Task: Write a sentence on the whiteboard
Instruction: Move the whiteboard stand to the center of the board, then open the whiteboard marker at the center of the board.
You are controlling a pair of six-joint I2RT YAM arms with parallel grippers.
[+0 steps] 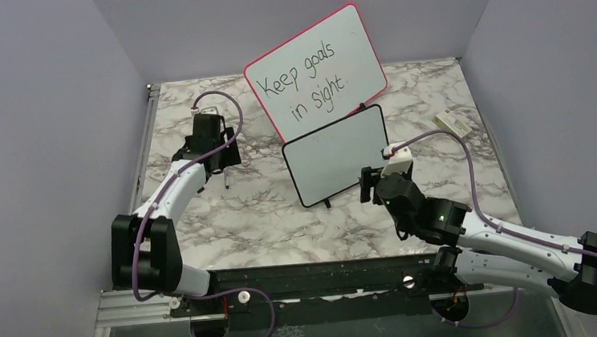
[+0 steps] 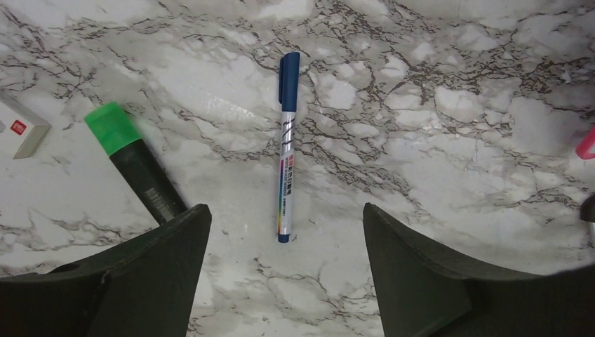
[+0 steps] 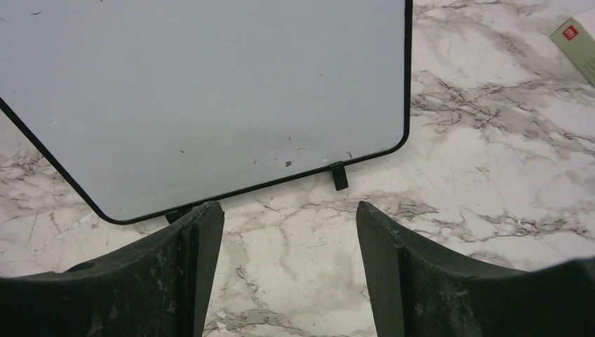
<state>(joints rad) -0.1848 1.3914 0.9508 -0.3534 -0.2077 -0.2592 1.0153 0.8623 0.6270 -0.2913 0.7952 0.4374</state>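
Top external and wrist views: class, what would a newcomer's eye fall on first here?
The pink-framed board reading "Keep goals in sight." leans at the back. In front of it stands the blank black-framed whiteboard. A blue-capped marker lies below the open left tool.

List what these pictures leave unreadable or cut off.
- Left wrist: print on the slim blue-capped pen, too small to read.
- Left wrist: green-capped black marker, lower end behind the left jaws.
- Left wrist: pink object, cut by the right edge.
- Right wrist: small black-framed whiteboard, top out of frame.
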